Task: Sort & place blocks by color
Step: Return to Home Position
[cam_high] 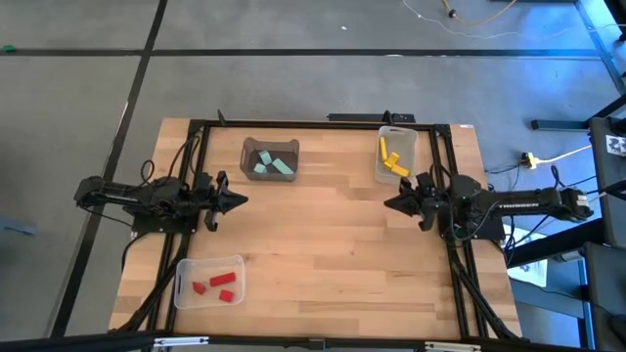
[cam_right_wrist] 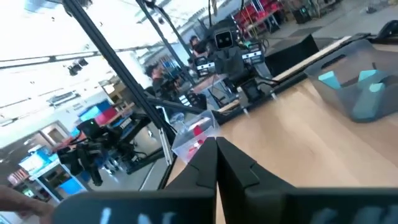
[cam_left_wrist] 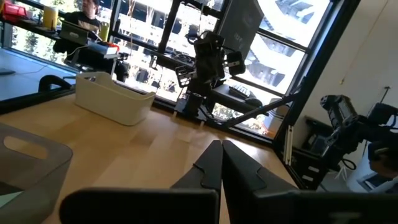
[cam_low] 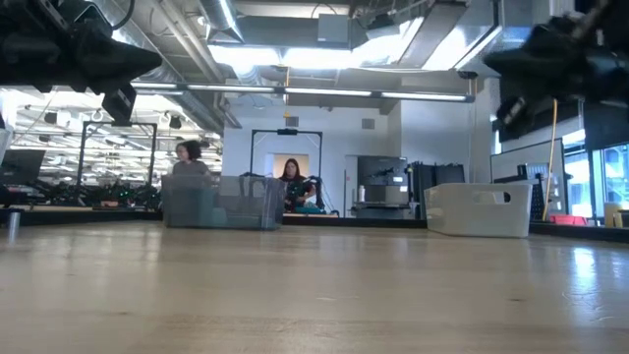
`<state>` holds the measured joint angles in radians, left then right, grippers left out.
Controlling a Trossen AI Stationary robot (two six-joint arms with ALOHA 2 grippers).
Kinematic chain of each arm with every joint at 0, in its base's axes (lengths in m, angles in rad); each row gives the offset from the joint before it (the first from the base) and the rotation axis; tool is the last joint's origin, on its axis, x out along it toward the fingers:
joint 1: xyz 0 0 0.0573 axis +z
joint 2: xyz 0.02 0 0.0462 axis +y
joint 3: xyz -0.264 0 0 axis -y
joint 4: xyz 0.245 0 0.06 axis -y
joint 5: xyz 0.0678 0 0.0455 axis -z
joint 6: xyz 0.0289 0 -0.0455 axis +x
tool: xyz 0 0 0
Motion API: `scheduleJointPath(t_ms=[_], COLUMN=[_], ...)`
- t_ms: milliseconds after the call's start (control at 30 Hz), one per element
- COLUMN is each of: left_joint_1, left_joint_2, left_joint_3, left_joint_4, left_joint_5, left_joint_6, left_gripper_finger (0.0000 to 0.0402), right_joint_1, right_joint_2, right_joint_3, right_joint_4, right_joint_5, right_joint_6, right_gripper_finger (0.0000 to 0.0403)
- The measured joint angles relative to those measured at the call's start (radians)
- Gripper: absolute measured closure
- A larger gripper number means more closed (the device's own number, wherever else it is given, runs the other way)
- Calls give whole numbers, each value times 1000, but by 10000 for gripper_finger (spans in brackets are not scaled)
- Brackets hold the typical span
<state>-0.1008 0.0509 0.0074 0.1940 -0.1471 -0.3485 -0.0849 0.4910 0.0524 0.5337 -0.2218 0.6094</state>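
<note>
Mint green blocks lie in the dark bin at the far side of the table. Yellow blocks lie in the pale bin at the far right. Red blocks lie in the clear bin at the near left. My left gripper hovers shut at the table's left edge, holding nothing. My right gripper hovers shut at the right edge, just on the near side of the pale bin, holding nothing. In the wrist views both pairs of fingers lie closed together.
The wide middle of the wooden table lies bare between the two grippers. A black frame runs along the far and side edges. In the low view people sit at desks in the room beyond the table.
</note>
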Motion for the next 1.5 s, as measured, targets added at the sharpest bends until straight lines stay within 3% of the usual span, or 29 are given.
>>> scheduleJointPath(t_ms=[67, 367, 600, 1067, 1267, 1500], left_joint_1=[0, 0, 0, -7, -7, -7], left_joint_2=[0, 0, 0, -48, -50, -24], left_joint_3=[0, 0, 0, 0, 0, 0], left_joint_4=[0, 1, 0, -56, -158, -153], left_joint_5=[0, 3, 4, 4, 14, -2], left_joint_6=[0, 0, 0, 0, 1, 0], left_gripper_finger=[401, 401, 401, 401, 401, 401], right_joint_1=[0, 0, 0, 2, 14, 55], right_joint_2=[-66, -272, -268, -275, -492, -488], right_joint_3=[-47, -43, -42, -42, -43, -44], right_joint_4=[-14, -485, -493, -492, -485, -313], right_joint_5=[1, 19, 44, 51, 71, 66], right_joint_6=[-1, -189, -297, -302, -303, -301], right_gripper_finger=[401, 402, 401, 383, 382, 382])
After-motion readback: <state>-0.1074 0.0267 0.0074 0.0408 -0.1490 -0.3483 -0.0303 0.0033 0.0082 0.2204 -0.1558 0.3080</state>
